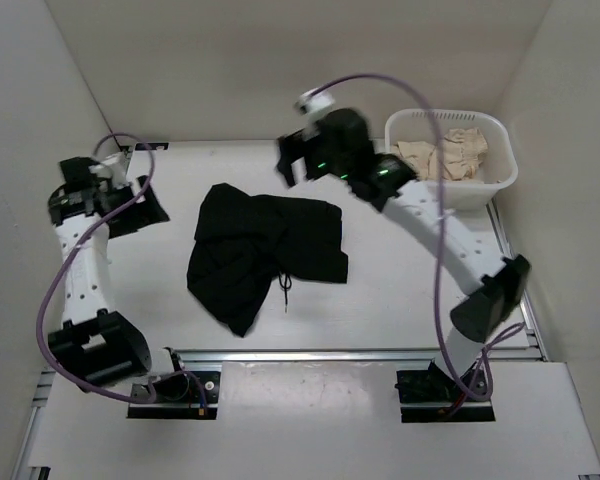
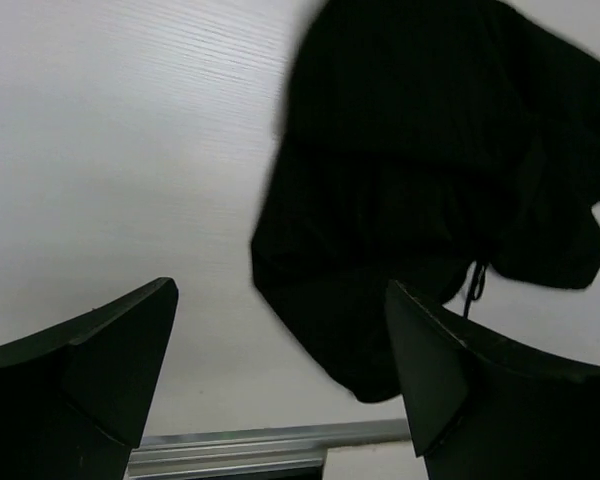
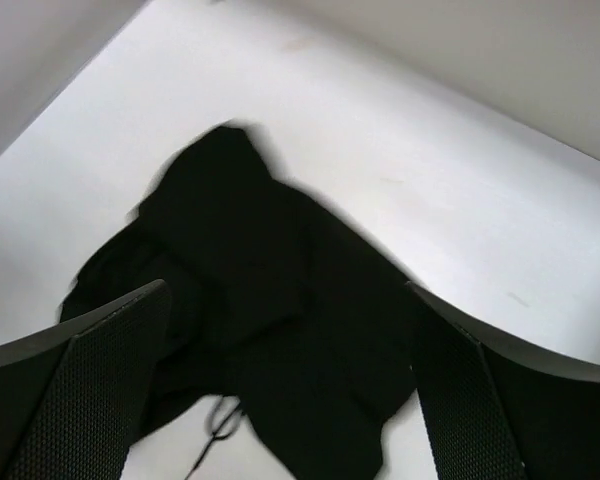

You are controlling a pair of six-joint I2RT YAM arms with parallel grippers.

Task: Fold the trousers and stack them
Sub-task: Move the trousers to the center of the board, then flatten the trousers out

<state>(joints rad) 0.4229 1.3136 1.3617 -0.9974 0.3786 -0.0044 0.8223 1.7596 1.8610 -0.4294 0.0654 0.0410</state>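
Right end effector (image 3: pixel 288 300) hangs spread wide and empty above the far edge of the trousers (image 1: pixel 263 250), likely placed to pick up a hem. Left end effector (image 2: pixel 280 290) is also wide apart and holds nothing, off the cloth's left side and facing it. The trousers lie crumpled mid-worktop (image 1: pixel 400 270), drawstring (image 1: pixel 285 290) trailing, no fold made yet. A basket (image 1: pixel 500 170) of beige clothes (image 1: pixel 445 155) sits at the far right corner. The worktop is pale and matte, with plain white walls around.
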